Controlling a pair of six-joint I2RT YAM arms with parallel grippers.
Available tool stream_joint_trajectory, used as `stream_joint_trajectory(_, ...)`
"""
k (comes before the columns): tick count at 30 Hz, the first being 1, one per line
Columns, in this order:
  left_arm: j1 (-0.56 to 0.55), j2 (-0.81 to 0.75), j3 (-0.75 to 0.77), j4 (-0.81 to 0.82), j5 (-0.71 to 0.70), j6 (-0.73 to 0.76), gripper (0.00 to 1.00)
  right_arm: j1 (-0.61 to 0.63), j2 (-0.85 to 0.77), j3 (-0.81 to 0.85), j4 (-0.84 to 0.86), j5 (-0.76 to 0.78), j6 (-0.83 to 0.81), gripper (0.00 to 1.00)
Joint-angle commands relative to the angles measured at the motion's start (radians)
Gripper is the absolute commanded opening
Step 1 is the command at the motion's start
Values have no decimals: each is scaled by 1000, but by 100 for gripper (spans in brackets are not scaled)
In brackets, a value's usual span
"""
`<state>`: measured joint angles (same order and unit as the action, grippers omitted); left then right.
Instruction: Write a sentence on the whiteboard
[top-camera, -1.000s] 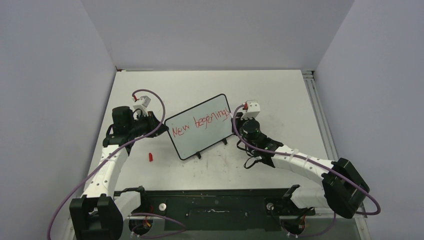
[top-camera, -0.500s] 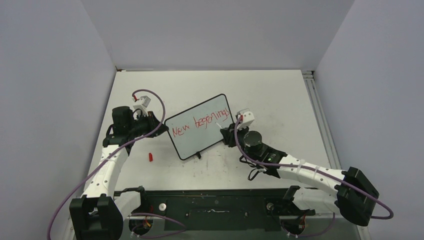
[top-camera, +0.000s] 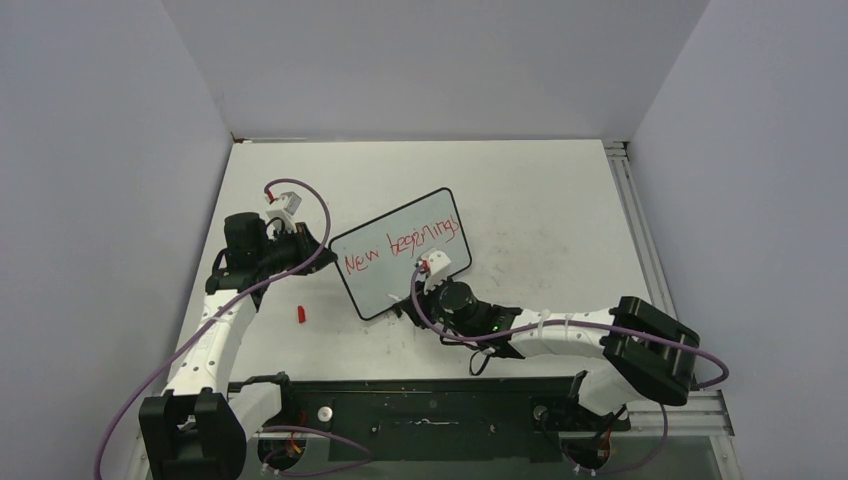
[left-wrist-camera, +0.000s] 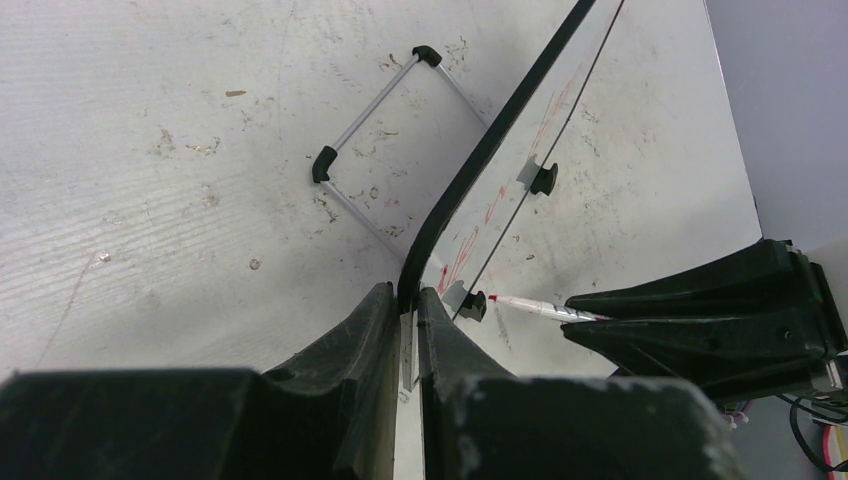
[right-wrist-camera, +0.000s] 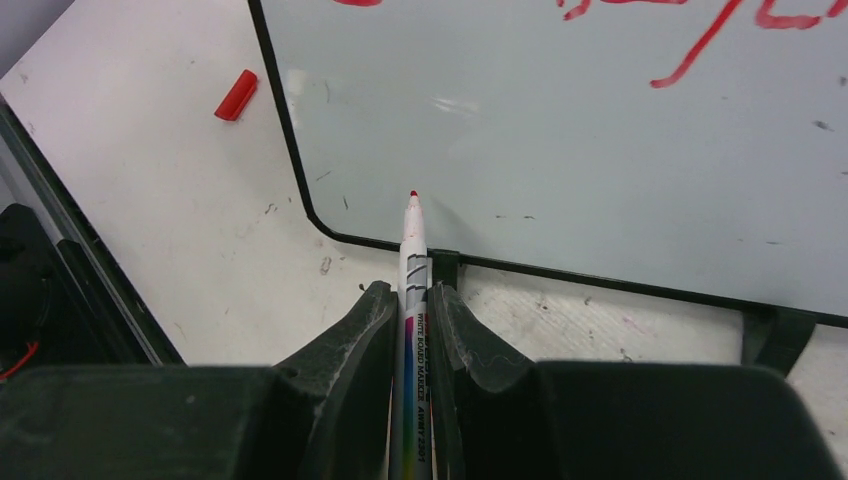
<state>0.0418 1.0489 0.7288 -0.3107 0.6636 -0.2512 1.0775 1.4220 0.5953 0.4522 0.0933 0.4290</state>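
Whiteboard (top-camera: 392, 283), thin black frame, red sentence (top-camera: 400, 249) upper half

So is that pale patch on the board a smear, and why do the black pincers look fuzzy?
Right wrist view: the pale patch on the whiteboard looks like glare, not ink; the right pincer around the marker is too near the lens, hence soft. Left wrist view: left pincer equally soft. Top view: even light, faint shadows.

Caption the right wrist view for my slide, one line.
Right gripper clamps a red-tipped marker, its tip aimed at the whiteboard's blank lower area beneath red lettering; red cap on table.
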Motion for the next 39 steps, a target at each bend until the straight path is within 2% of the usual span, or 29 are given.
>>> stream_joint_trajectory(1,0,-15,9,25,7,3,0,16,50,78,117,-32,17,5)
stream_joint_trajectory(17,0,-15,8,28,11,1,0,20,129,119,77,68,33,5)
stream_joint_trajectory(30,0,-17,9,27,13,1,0,19,77,95,15,197,51,5)
stream_joint_trajectory(39,0,-19,8,29,13,0,0,24,45,90,30,179,29,5)
